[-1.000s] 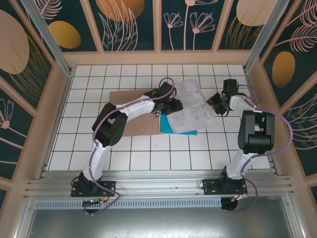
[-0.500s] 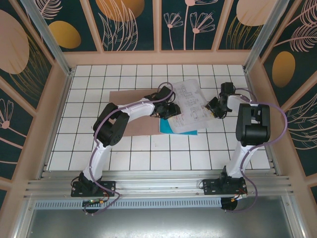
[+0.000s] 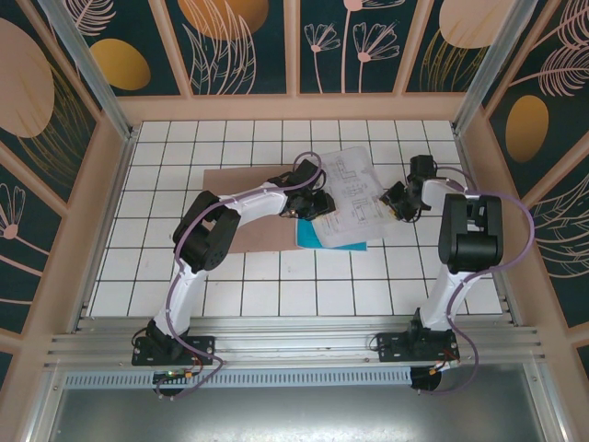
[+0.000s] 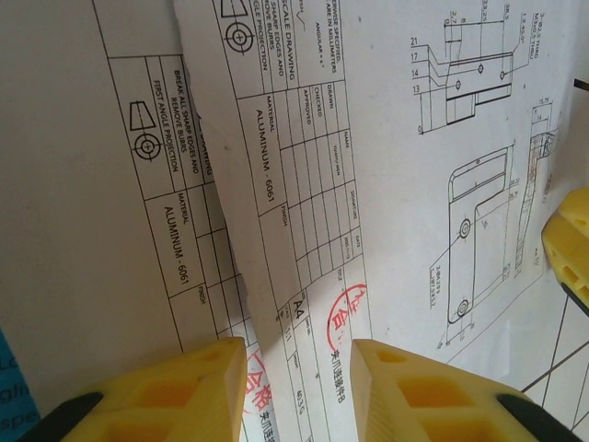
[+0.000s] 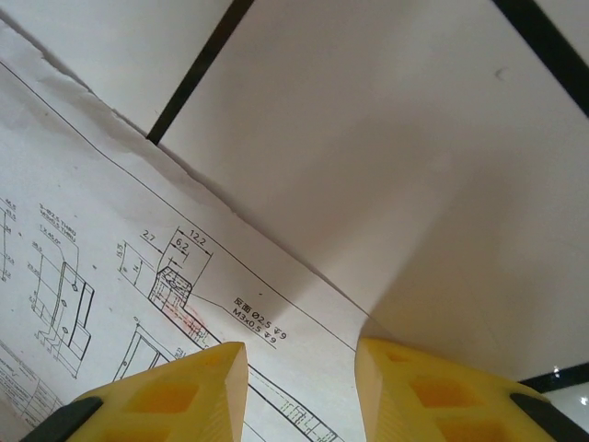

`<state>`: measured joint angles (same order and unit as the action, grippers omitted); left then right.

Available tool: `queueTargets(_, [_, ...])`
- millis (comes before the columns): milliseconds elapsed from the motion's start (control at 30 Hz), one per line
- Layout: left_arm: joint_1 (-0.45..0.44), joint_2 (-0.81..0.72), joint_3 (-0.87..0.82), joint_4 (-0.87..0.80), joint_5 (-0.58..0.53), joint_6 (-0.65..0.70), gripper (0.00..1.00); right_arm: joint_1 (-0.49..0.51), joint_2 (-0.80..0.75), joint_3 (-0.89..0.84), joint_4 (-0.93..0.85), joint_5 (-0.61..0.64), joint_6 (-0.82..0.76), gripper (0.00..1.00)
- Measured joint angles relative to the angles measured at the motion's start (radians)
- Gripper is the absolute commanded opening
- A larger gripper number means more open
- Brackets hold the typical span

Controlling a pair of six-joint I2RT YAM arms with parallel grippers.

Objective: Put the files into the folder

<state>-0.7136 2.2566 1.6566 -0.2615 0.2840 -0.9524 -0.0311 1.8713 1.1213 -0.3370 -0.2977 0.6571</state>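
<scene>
The files (image 3: pixel 354 195) are white sheets with line drawings, fanned out on a cyan-blue sheet (image 3: pixel 309 236) right of centre. The brown folder (image 3: pixel 216 180) lies flat to their left, partly under my left arm. My left gripper (image 3: pixel 317 204) is at the sheets' left edge. In the left wrist view it (image 4: pixel 299 391) stands open just above two overlapping printed sheets (image 4: pixel 304 184). My right gripper (image 3: pixel 398 198) is at the sheets' right edge. In the right wrist view it (image 5: pixel 302 391) is open, straddling the edge of the top sheet (image 5: pixel 138 276).
The white tiled table (image 3: pixel 276 285) is walled by a wooden frame (image 3: pixel 294 108) at the back and both sides. In the left wrist view a yellow finger of the right gripper (image 4: pixel 571 249) shows at the right edge. Bare tile (image 5: pixel 386 138) lies beyond the sheet.
My right gripper has lowered at the sheets' right edge. The left gripper has stayed nearly in place. The files have not moved.
</scene>
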Motion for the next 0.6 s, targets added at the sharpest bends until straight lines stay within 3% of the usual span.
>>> queueTargets(433, [0.0, 0.013, 0.0, 0.019, 0.022, 0.0, 0.28, 0.001, -0.01, -0.018, 0.01, -0.027, 0.027, 0.38])
queueTargets(600, [0.0, 0.015, 0.0, 0.02, 0.023, 0.001, 0.11, 0.001, -0.017, -0.029, 0.016, -0.035, 0.037, 0.38])
